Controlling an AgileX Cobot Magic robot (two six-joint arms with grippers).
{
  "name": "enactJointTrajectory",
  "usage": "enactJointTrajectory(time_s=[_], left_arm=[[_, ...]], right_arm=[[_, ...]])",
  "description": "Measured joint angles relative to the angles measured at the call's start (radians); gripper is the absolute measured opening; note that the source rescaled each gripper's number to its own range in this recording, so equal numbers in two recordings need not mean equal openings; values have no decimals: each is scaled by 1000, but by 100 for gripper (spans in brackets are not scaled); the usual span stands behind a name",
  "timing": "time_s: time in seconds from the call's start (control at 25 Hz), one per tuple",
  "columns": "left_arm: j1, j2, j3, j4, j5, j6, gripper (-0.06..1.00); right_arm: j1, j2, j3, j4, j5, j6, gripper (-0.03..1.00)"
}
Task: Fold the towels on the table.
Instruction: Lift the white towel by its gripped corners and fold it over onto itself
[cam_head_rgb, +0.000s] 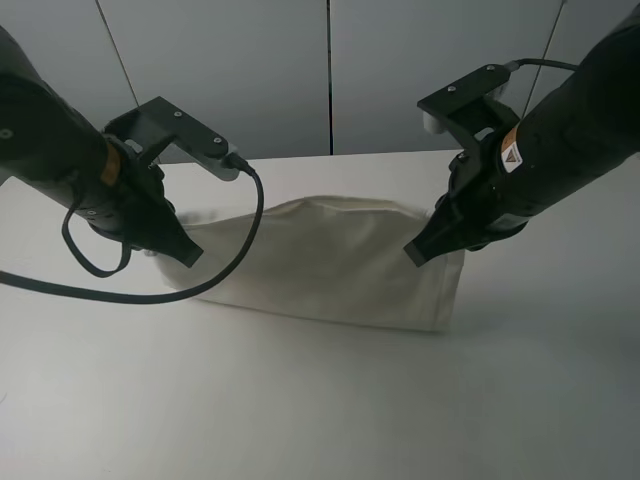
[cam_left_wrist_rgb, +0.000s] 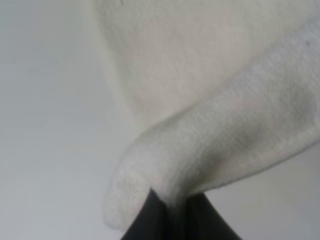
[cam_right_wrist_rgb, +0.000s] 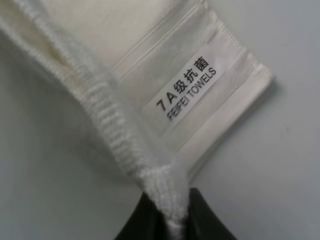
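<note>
Left gripper (cam_head_rgb: 186, 256): clenched on the left corner of your towel (cam_head_rgb: 330, 262). Right gripper (cam_head_rgb: 416, 252): clenched on its ribbed edge, beside the printed label (cam_right_wrist_rgb: 187, 95). Towel: raised at both ends, lower edge on the table (cam_head_rgb: 320, 410). Black cable (cam_head_rgb: 262, 205): loops across its left end.

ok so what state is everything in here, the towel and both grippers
towel: upper edge lifted at both ends, lower part lying on the table
left gripper: shut on a towel corner
right gripper: shut on the towel's ribbed edge
label: flat on the border, print readable
</note>
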Motion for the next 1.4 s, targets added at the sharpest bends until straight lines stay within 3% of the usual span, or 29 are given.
enactJointTrajectory(time_s=[0.2,0.52,0.76,1.0,1.08,1.12,1.16,1.2,1.24,1.28,1.4], left_arm=[[0,41,0,54,-49,-44,0],[19,50,0,149,-110,-142,0],[103,55,0,155,-174,-153,6],[122,55,0,165,-213,-153,9],[125,55,0,179,-214,-153,22],[128,57,0,188,-216,-153,35],[128,60,0,201,-216,-153,51],[128,63,0,213,-216,-153,72],[128,68,0,223,-216,-159,89],[128,74,0,232,-216,-174,95],[128,90,0,258,-214,-215,96]], right_arm=[[0,13,40,-139,-54,151,0],[0,150,53,-237,-161,293,0],[0,217,53,-470,-238,521,0],[0,235,53,-667,-244,746,19],[0,235,53,-725,-227,833,36],[0,235,53,-753,-214,862,48],[0,235,53,-774,-206,892,66],[0,235,53,-794,-196,919,84],[0,235,53,-810,-189,948,93],[0,235,53,-819,-177,972,96],[0,235,53,-834,-151,1021,100]])
